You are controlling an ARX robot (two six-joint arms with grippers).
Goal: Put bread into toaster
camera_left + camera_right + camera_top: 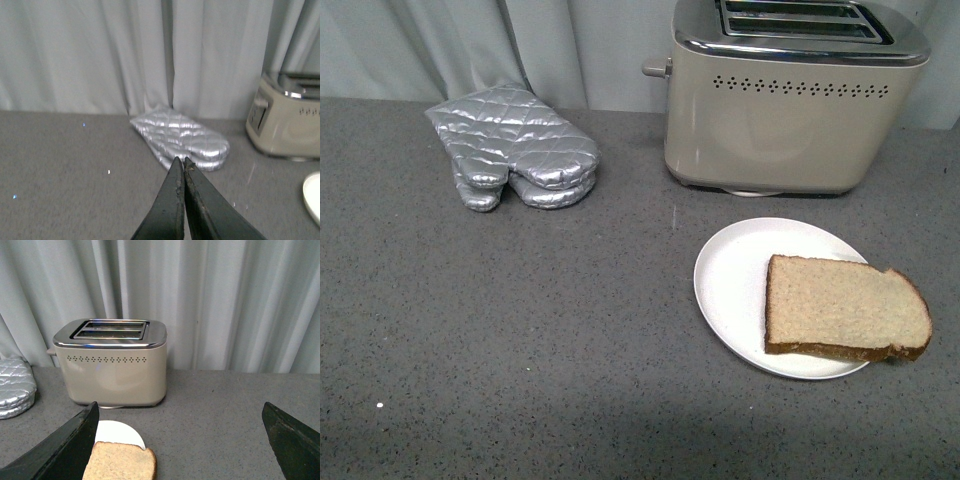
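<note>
The bread is a light-brown slice with a dark crust. It lies flat on a round white plate, overhanging its right rim. The cream toaster with a chrome top and two empty slots stands behind the plate. Neither arm shows in the front view. In the right wrist view my right gripper is open wide and empty. The bread lies by its one finger, the toaster beyond it. In the left wrist view my left gripper is shut on nothing above the counter.
Two silver quilted oven mitts lie stacked at the back left, also in the left wrist view. A grey curtain hangs behind the grey speckled counter. The toaster's side knob points left.
</note>
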